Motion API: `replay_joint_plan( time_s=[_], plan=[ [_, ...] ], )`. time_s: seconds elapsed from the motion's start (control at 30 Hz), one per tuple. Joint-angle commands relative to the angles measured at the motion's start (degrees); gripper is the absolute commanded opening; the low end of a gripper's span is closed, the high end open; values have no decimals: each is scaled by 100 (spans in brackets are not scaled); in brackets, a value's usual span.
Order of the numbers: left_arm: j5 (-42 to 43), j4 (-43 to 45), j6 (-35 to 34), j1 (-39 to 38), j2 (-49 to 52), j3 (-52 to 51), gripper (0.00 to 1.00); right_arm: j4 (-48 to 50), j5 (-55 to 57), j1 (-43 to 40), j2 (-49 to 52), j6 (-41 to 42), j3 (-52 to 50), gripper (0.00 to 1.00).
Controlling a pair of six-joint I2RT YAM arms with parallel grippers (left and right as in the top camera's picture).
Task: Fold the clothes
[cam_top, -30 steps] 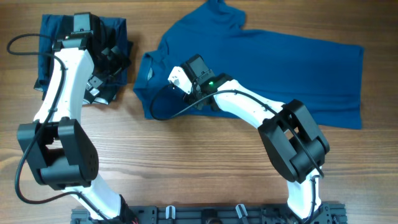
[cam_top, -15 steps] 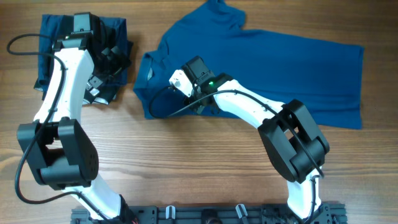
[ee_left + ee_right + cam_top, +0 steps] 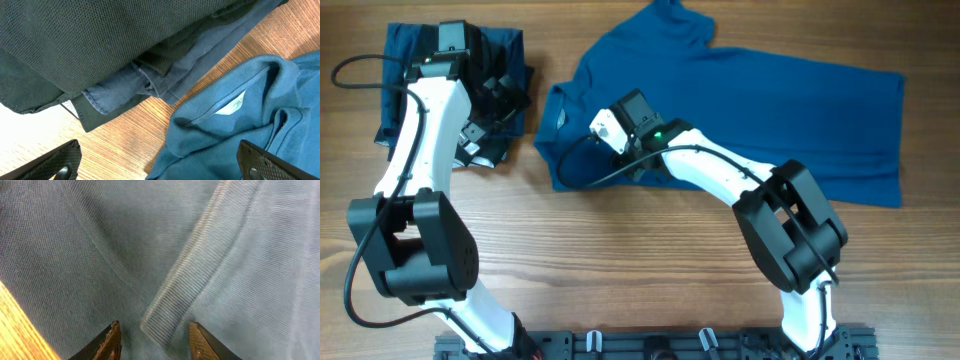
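Observation:
A blue polo shirt (image 3: 790,110) lies spread across the table, collar to the left. My right gripper (image 3: 638,160) is down on it near the collar end. In the right wrist view its jaws (image 3: 156,342) are open on either side of a ribbed edge (image 3: 195,275) of the shirt. A folded stack of dark clothes (image 3: 405,60) sits at the far left. My left gripper (image 3: 500,115) hovers at the stack's right edge. In the left wrist view its jaws (image 3: 160,167) are wide open and empty over the wood, between the stack (image 3: 100,40) and the shirt collar (image 3: 240,135).
The wooden table (image 3: 620,260) is bare across the front. A black cable (image 3: 350,70) loops at the far left by the stack. The arm bases stand along the front edge (image 3: 650,345).
The right gripper has shifted very slightly over the shirt and back. The left arm has not moved.

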Motion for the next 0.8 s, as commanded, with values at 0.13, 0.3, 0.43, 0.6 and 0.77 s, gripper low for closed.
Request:
replay_joint_plan(
  time_s=[0.13,0.3,0.43,0.6,0.77],
  plan=[
    [24,-4,26,42,66,11,100,85,496,251,247,376,-31,40],
    [24,-4,26,42,66,11,100,26,669,245,238,496,28,14],
    [24,-4,26,42,66,11,100,-227,767,225,184,636,402,4],
    [26,-7,26,42,66,11,100,-273,767,2,116,549,737,4],
    [26,-4,26,42,66,11,100,-33,791,-365,116,317,737,4]
  ],
)
